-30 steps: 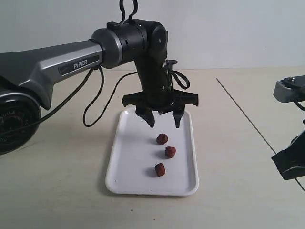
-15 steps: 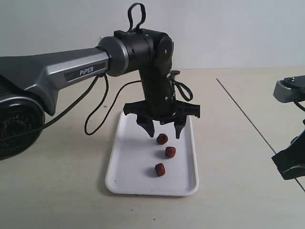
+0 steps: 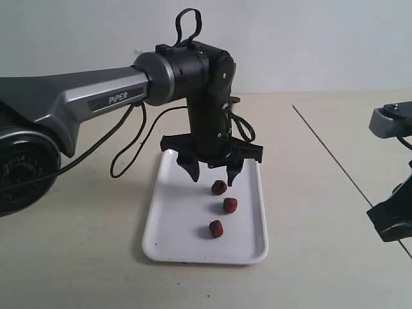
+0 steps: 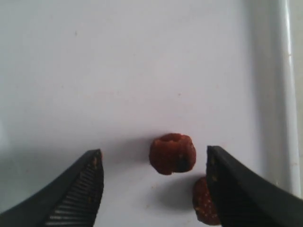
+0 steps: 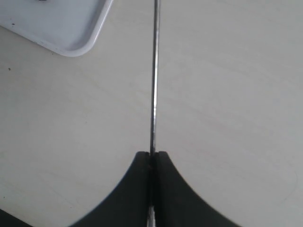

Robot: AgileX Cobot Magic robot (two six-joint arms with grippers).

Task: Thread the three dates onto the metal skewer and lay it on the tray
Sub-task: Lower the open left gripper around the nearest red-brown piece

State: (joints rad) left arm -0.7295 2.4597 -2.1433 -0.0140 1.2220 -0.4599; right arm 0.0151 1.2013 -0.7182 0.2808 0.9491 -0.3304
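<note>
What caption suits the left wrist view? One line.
Open left gripper framing a date on the white tray.

The left arm [image 3: 96,96] now carries its wrist lower over the tray [image 3: 167,232]. A second ago the left fingers [image 3: 193,170] hung above the tray's far end, short of the dates. Now they reach down on either side of the farthest date [image 3: 219,187], with their tips close above the tray. In the last half second they shift slightly toward the table's left edge.
</note>
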